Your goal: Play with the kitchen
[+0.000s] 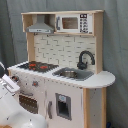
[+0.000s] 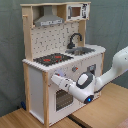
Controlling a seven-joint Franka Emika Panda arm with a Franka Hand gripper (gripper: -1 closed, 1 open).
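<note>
- Right up against the front panel of the kitchen (image 2: 60,60) sits the end effector (image 2: 56,79), at the upper left of the oven door (image 2: 62,99) in the second exterior view, just under the knobs (image 2: 75,69). Can't tell how far apart its fingers are or if it's got hold of anything, the tip blends into the white panel.
- So the key relation: the kitchen's front face is directly ahead of the tip, basically touching or just off it. The arm (image 2: 107,75) reaches in from the second exterior view's right, running along the front of the unit. My guess is it's going for the oven door or a knob, but that's only a guess.
- The kitchen stands tall and upright on the wooden tabletop (image 2: 105,112), filling most of both exterior views.
- Up on its counter, the black stovetop (image 1: 36,65) with red rings is toward the first exterior view's left, with the sink (image 1: 72,74) and the black faucet (image 1: 84,59) beside it.
- Farthest up are the grey hood (image 1: 40,26) and a little microwave (image 1: 73,22) on the top shelf.
- Nothing seems to be blocking the front panel apart from the arm itself.
</note>
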